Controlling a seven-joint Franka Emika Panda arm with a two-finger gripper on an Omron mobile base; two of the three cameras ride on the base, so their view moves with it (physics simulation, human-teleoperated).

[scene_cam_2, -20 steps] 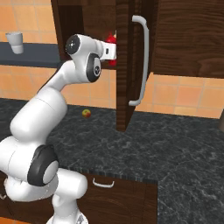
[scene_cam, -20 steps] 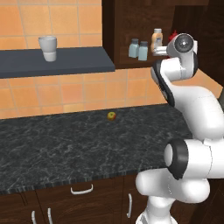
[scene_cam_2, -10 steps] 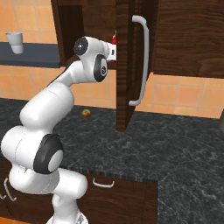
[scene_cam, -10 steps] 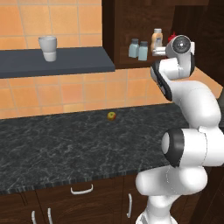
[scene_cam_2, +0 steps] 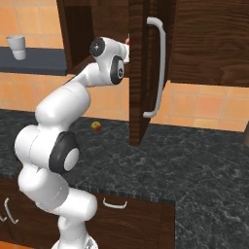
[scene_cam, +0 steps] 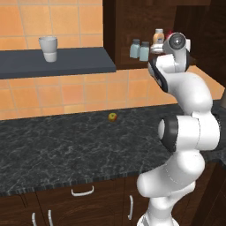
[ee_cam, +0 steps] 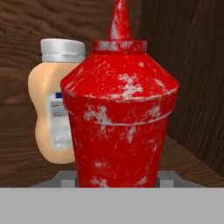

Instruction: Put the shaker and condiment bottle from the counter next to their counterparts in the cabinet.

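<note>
Cabinet (scene_cam: 119, 31), upper centre of the left base view: dark wood, door swung open. Counter (scene_cam: 66, 145) across the lower half, bearing a small yellow-red fruit (scene_cam: 112, 116). On the cabinet shelf, two pale shakers (scene_cam: 140, 49) stand side by side, left of the tan-orange bottle (ee_cam: 54, 113). Condiment bottle (ee_cam: 120, 118), centre of the hand view: red, upright, just before the tan-orange one, clamped low by the gripper (ee_cam: 118, 178). Probably light, squeezable plastic, slippery; grip the straight lower body. Fingertips largely hidden; shelf contact beneath the bottle cut off.
</note>
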